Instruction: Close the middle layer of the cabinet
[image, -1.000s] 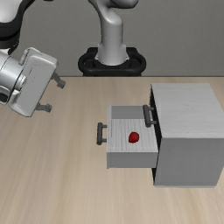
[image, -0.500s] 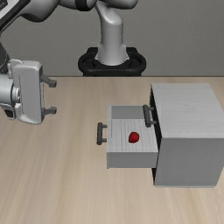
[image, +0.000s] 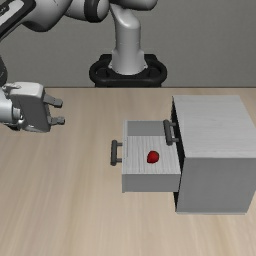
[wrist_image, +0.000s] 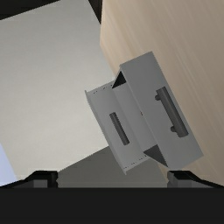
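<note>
While the middle drawer (image: 140, 168) is left where it was, pulled out of the cabinet (image: 212, 150) toward the exterior view's left, the gripper (image: 62, 110) has been turned and brought down within the last second. It had been tilted, higher and close to the exterior view's left edge of the table (image: 60, 205). It is now held level, with both fingers aimed toward the drawer's front. The jaws are spread and nothing is held between them.

The cabinet is set near the exterior view's right edge of the table. The drawer's handle (image: 114, 152) is carried on the front panel that faces the gripper, well apart from the fingertips. A small red object (image: 153, 157) is seen lying inside the drawer, unmoved. In the wrist view the cabinet is now framed ahead of the fingers, its open layer projecting toward the camera.

The turn is judged to be an alignment for a push. No contact has been made, so the closing itself has not begun. What remains is an approach toward the front panel, followed by a steady push until that panel is flush with the cabinet.
</note>
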